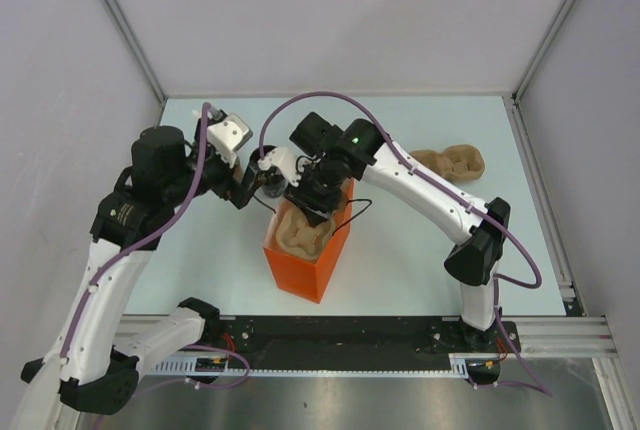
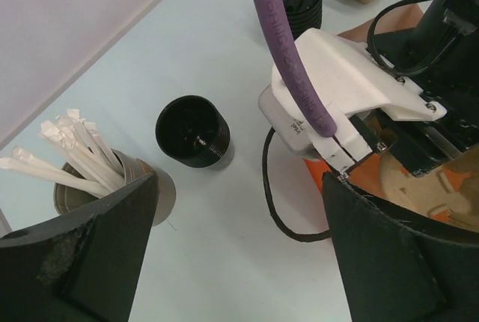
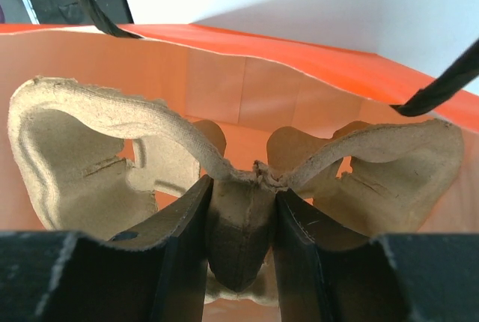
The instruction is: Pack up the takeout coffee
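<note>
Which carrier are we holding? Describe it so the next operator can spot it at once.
Start at the orange bag standing in the middle of the table. In its open top is a brown pulp carrier, pinched at its middle ridge by the right hand. The spare carrier lies loose on the table further right, outside the bag.

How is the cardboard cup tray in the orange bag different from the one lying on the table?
The bag tray sits inside the orange bag; the table tray lies on the table. The bag tray is pinched at its centre ridge by the right end effector; the table tray is untouched. Both are brown moulded-pulp cup holders.
</note>
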